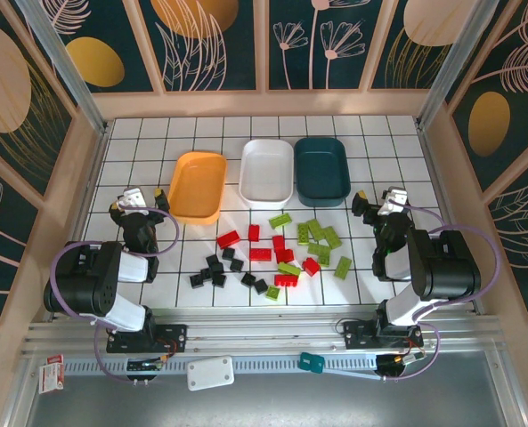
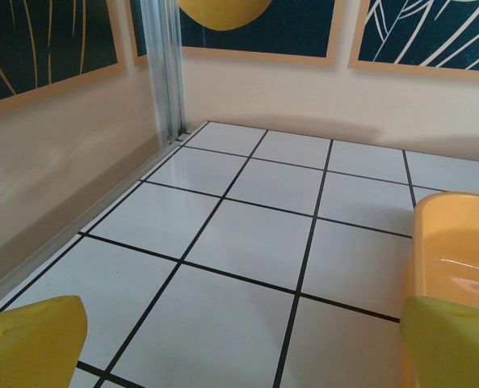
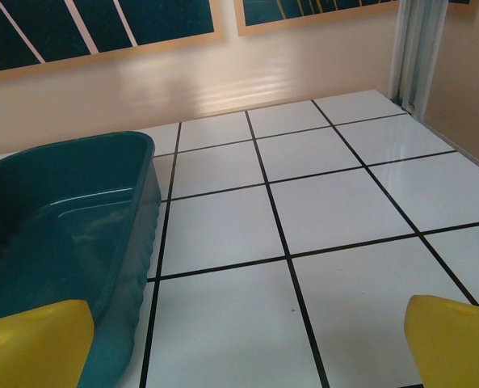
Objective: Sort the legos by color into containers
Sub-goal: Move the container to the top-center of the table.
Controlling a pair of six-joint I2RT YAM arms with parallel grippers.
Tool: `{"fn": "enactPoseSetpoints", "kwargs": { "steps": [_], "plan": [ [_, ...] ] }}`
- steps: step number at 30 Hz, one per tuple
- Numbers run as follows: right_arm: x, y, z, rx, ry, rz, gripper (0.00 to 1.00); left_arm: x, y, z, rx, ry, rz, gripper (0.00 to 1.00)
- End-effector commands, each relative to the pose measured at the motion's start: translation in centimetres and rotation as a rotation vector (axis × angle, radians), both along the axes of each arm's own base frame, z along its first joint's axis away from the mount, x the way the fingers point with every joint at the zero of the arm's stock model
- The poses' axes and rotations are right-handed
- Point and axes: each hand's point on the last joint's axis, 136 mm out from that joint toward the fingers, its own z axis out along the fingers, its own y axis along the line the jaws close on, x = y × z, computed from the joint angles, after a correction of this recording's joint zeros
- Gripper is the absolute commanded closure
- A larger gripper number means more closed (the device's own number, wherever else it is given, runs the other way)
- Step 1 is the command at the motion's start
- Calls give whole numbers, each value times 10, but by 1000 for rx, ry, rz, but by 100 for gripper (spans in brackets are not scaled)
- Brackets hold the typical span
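Where the white tiled table [image 1: 139, 151] ran toward the far wall, three trays lay in a row, all of them bare inside: the orange tray [image 1: 198, 184] on the left and slightly angled, the white tray [image 1: 267, 172] in the middle, and the dark teal tray [image 1: 322, 171] just beside it on the right. The left gripper [image 1: 139, 199] sat low just left of the orange tray, its jaws spread wide with nothing between them. In the left wrist view, bare tile showed between its yellow fingertips [image 2: 29, 343], with the tray's rim by the right one. The right gripper [image 1: 379, 200] sat to the right of the teal tray, equally wide and holding nothing. Its wrist view had the teal wall beside the left fingertip. The legos lay loose on the tiles in front of the trays, between the two arms: black bricks [image 1: 217, 269] to the left, red bricks [image 1: 277, 252] in the middle, green bricks [image 1: 319, 240] to the right, the colours mingling where the groups met.
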Motion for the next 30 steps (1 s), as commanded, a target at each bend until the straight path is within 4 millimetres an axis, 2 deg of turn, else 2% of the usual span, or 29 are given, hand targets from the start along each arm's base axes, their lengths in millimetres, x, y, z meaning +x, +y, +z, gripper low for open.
{"fn": "enactPoseSetpoints", "kwargs": {
  "steps": [1, 10, 13, 18, 21, 24, 26, 28, 30],
  "plan": [
    [5, -2, 14, -16, -53, -3, 1, 0, 1, 10, -17, -51, 5, 1],
    [5, -4, 15, -8, -56, -12, 1, 0, 1, 10, -19, -51, 5, 1],
    [1, -20, 31, 12, -77, -109, 1, -1, 2, 14, -26, -50, 15, 1],
    [10, -28, 48, 52, -2, -170, 1, 0, 0, 19, -16, -56, 0, 1],
    [15, -34, 53, 57, 74, -259, 1, 2, 13, 24, -34, -28, 83, 1],
    [8, -42, 74, 42, 15, -440, 1, -1, 24, 39, -48, -34, 159, 1],
    [4, -49, 79, 191, -42, -534, 1, -10, 37, 56, -115, -88, 246, 1],
    [1, -45, 57, 394, 38, -539, 1, -21, 47, 72, -249, -179, 332, 1],
    [16, -21, 57, 459, 60, -309, 1, -28, 56, 75, -442, -241, 423, 1]
  ]
}}
